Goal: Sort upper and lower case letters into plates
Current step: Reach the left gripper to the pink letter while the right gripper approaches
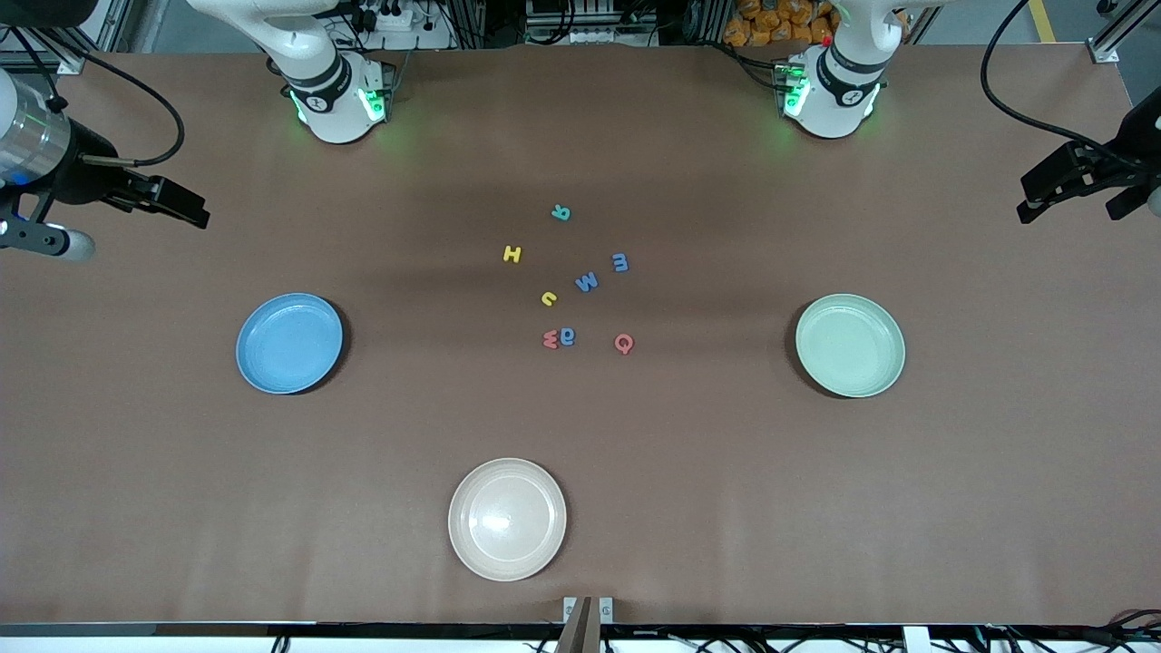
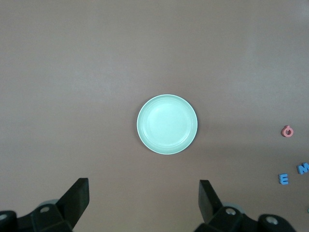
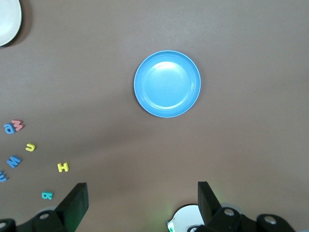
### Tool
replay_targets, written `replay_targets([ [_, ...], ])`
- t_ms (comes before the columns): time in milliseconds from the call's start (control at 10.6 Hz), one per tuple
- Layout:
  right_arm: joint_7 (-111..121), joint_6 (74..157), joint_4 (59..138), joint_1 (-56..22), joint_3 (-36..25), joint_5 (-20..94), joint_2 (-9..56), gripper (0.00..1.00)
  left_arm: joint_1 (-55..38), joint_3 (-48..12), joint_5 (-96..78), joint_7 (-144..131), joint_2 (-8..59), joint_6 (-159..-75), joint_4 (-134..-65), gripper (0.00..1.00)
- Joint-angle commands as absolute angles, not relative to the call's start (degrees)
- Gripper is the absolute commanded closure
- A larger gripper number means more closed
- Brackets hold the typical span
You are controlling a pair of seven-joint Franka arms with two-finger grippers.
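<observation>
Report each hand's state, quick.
Left hand: open, holding nothing, over the table by the green plate.
Right hand: open, holding nothing, over the table by the blue plate.

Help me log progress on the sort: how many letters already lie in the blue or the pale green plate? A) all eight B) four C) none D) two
C: the blue plate and pale green plate both show bare insides, while the letters lie clustered on the table between them.

I read only the foam letters themselves: yellow H (image 1: 512, 254), blue M (image 1: 587, 282), blue E (image 1: 621, 263), red Q (image 1: 623, 343)
</observation>
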State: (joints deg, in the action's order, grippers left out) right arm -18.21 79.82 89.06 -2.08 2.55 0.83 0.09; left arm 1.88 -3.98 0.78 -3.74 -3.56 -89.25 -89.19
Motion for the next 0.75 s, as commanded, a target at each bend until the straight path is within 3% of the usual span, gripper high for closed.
replay_targets([
  [0,-18.46,79.89,88.69,-1.32,2.72,1.23,-0.18,0.00,1.93,-4.31,2.11,-4.39,-3.78,-89.56,-89.12,0.00],
  [471,-19.07,80.24,88.68,-1.67,3.43,1.14,-0.09,0.00,-2.09,-5.70,0.44,-4.65,-0.45,-92.63,-89.65,0.00],
  [660,-21.87,80.86,89.12,-2.20,5.96,1.14,0.17,0.00,-3.34,-10.96,0.35,-4.83,3.41,-95.34,-90.00,0.00],
])
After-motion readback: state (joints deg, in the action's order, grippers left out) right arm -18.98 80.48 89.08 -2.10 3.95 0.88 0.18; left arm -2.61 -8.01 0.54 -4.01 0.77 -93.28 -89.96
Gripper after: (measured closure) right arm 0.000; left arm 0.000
